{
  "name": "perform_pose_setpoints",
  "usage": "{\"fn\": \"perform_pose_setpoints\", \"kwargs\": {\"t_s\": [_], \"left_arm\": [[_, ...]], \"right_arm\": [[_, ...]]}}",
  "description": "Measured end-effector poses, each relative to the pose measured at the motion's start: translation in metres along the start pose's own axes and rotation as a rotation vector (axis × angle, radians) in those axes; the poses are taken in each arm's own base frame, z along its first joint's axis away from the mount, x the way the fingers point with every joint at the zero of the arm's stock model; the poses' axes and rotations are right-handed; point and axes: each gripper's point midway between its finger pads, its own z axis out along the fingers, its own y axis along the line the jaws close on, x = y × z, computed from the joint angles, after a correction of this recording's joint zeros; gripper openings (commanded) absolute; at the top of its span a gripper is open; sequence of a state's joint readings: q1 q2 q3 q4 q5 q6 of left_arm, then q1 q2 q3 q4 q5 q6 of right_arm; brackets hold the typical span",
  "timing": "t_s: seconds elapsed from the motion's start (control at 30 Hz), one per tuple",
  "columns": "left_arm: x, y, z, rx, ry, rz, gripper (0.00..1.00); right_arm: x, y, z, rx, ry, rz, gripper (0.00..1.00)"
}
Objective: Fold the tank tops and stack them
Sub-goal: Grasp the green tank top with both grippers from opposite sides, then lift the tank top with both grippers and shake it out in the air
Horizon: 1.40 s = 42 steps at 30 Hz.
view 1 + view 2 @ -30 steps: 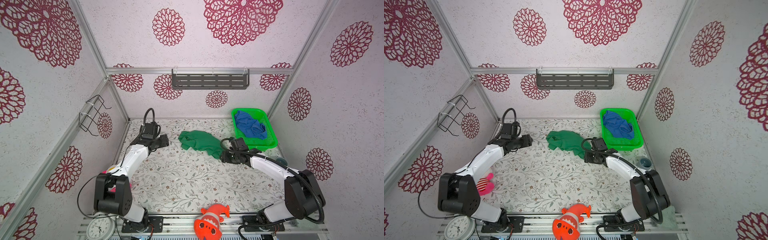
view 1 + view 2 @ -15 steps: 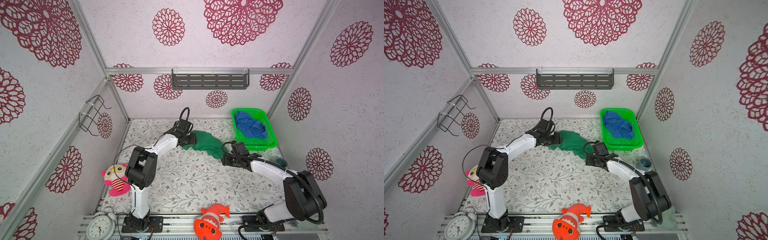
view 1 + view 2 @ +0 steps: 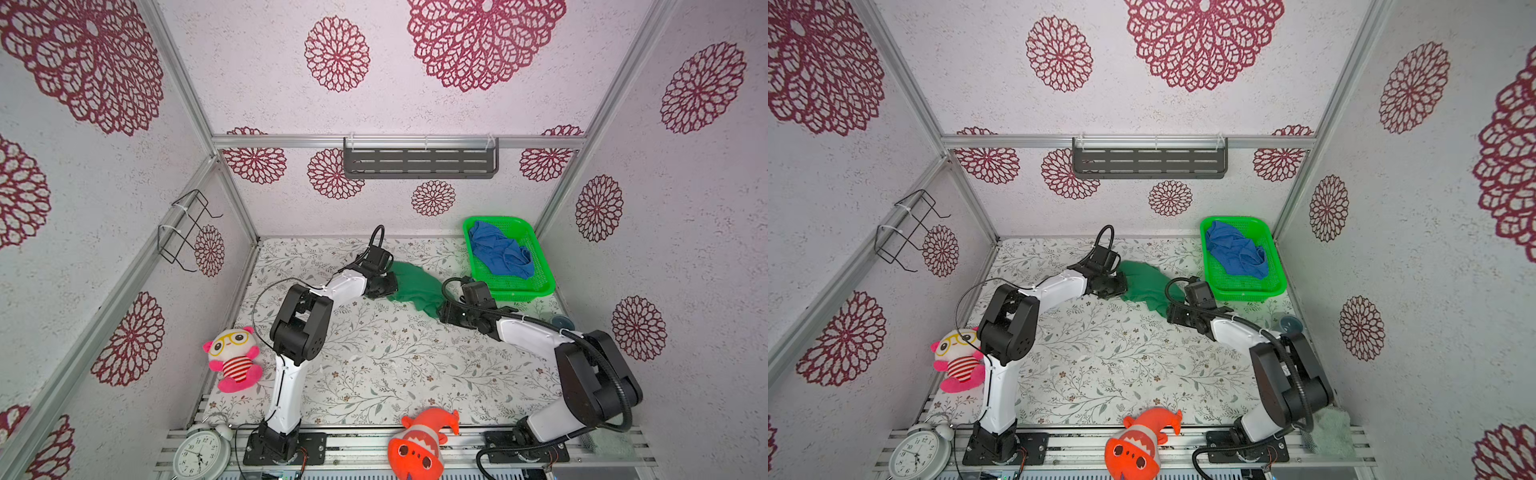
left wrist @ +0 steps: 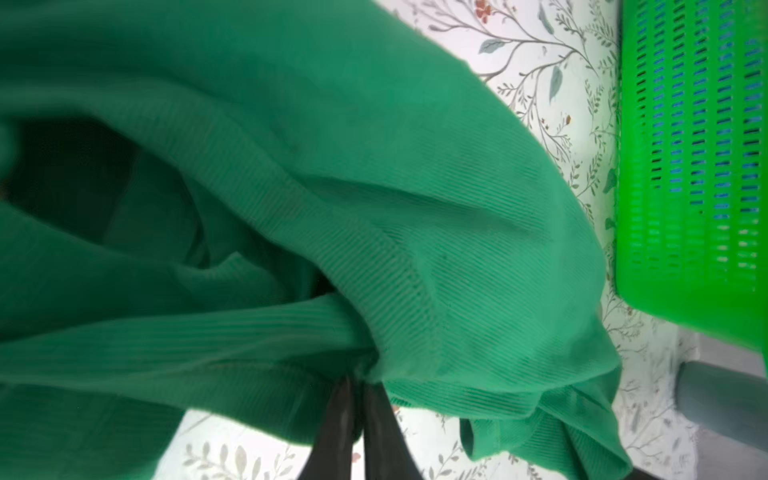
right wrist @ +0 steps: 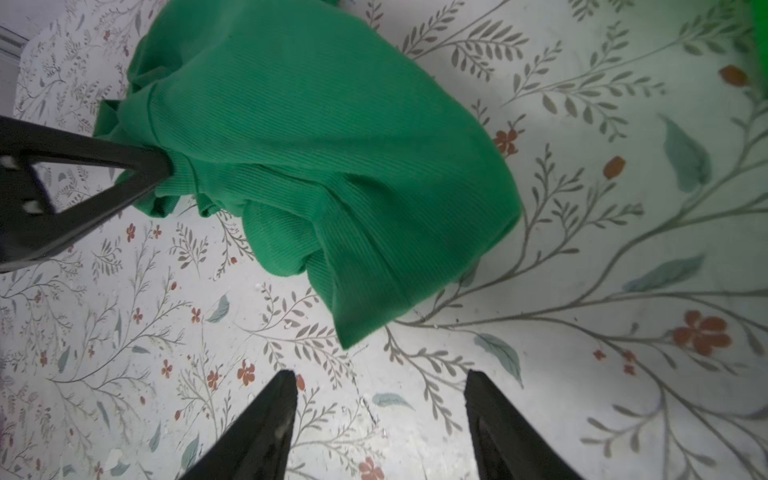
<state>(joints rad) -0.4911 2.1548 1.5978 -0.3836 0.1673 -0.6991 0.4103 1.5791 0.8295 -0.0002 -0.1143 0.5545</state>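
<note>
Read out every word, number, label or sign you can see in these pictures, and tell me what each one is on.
"12", with the other hour numbers in a ring, on the dial of the alarm clock: very small, and the rest are too tiny to read with certainty.
No other text: nothing is printed on the green tank top, the blue tank top, the basket, the stuffed doll or the stuffed fish.

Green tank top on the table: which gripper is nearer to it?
Left. The left gripper is shut on a bunched edge of the green tank top; the right gripper hangs open just short of its corner, not touching.
</note>
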Motion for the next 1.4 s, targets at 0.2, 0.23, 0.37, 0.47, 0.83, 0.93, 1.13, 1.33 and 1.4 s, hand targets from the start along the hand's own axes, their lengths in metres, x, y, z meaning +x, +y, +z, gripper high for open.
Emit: {"fn": "perform_pose_setpoints", "kwargs": {"t_s": [0.2,0.23,0.37,0.47,0.83,0.93,1.13,1.33,1.4], "left_arm": [[-0.022,-0.023,-0.04,0.046,-0.078,0.059,0.0],[-0.028,-0.029,-0.053,0.058,-0.1,0.071,0.0],[-0.054,-0.051,-0.11,0.104,-0.208,0.124,0.0],[-0.074,-0.068,-0.155,0.133,-0.293,0.167,0.0],[-0.11,-0.091,-0.317,0.065,-0.582,0.352,0.0],[-0.108,-0.097,-0.363,0.06,-0.648,0.395,0.0],[-0.09,-0.088,-0.413,0.016,-0.695,0.447,0.0],[-0.075,-0.049,-0.375,-0.066,-0.58,0.434,0.0],[-0.071,-0.032,-0.347,-0.099,-0.505,0.42,0.0]], "right_arm": [[-0.004,0.002,0.027,0.002,0.03,-0.001,0.08],[-0.007,0.003,0.027,0.002,0.029,-0.005,0.01],[-0.021,0.012,0.02,0.003,0.017,-0.035,0.0],[-0.043,0.025,0.003,0.002,-0.013,-0.085,0.0],[-0.146,0.098,-0.158,-0.048,-0.327,-0.358,0.0],[-0.159,0.112,-0.202,-0.074,-0.412,-0.412,0.0],[-0.152,0.122,-0.245,-0.113,-0.462,-0.491,0.0],[-0.13,0.113,-0.217,-0.103,-0.34,-0.509,0.0],[-0.117,0.106,-0.193,-0.1,-0.262,-0.504,0.0]]}}
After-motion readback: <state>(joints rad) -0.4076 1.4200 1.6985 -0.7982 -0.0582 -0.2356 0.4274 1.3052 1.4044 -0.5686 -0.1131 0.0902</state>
